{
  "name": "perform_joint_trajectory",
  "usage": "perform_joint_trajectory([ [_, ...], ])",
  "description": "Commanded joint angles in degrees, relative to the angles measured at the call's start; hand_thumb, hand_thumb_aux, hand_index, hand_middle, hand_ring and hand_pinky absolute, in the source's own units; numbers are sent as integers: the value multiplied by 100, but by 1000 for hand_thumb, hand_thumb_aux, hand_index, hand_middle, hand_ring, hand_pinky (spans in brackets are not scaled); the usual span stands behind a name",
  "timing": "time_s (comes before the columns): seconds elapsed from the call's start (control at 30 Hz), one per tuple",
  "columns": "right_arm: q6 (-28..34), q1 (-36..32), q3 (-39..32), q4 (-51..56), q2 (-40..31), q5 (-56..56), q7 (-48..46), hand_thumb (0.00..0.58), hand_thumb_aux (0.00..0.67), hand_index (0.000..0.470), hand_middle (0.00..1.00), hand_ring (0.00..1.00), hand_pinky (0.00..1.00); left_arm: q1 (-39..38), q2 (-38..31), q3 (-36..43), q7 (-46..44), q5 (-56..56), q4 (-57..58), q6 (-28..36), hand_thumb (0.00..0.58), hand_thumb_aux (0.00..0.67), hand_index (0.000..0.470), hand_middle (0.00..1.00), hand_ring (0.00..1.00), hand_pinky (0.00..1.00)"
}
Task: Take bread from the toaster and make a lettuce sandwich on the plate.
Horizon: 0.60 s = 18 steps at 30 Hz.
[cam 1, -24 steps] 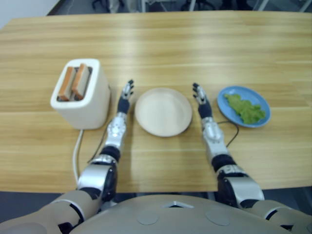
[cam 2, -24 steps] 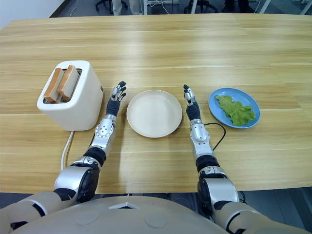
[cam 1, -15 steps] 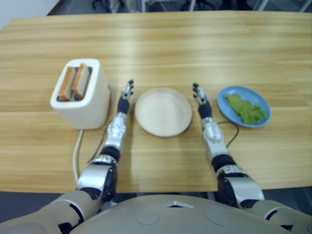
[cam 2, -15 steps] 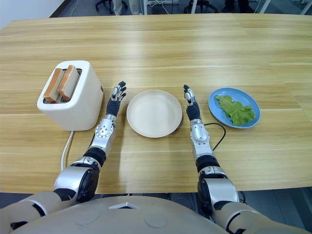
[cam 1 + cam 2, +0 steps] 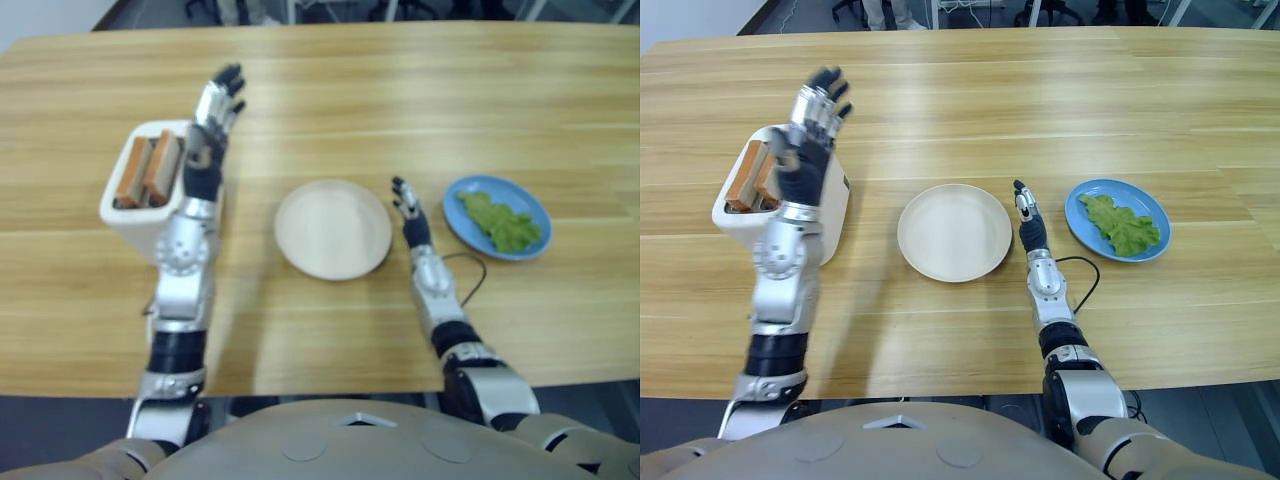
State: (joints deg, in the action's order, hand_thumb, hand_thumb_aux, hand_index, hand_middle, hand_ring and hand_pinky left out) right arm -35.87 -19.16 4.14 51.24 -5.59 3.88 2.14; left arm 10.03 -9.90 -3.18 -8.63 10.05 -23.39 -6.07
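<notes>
I watch the left hand rise higher over the table. It leaves its spot low beside the plate and now hangs raised over the right edge of the toaster, fingers spread. Its forearm now stands upright across the toaster's right side.

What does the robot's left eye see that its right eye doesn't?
Very little, because the two eyes sit close together.
Left eye: the forearm under the raised left hand hides most of the toaster's right wall.
Right eye: that wall shows beside the arm, with a small dark knob on it.
Both: two bread slices in the toaster, the bare cream plate, the lettuce on the blue plate, and the right hand held low over the table, fingers straight.
</notes>
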Motion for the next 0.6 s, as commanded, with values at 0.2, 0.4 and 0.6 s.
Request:
perform_joint_trajectory([
  [0.2, 189, 81, -171, -95, 178, 79, 65, 0, 0, 0, 0, 0, 0, -730, -2517, -2415, -615, -375, -1178, 1413, 0, 0, 0, 0, 0, 0],
  [0.4, 232, 64, -184, -115, 132, 32, 62, 0, 0, 0, 0, 0, 0, -1946, -3975, -2813, -515, -2873, 117, 762, 0, 0, 0, 0, 0, 0],
  [0.6, 250, 120, -214, -197, 170, 51, 98, 0, 0, 0, 0, 0, 0, -2132, -4352, -2052, -25, -4251, 1255, 610, 0, 0, 0, 0, 0, 0],
])
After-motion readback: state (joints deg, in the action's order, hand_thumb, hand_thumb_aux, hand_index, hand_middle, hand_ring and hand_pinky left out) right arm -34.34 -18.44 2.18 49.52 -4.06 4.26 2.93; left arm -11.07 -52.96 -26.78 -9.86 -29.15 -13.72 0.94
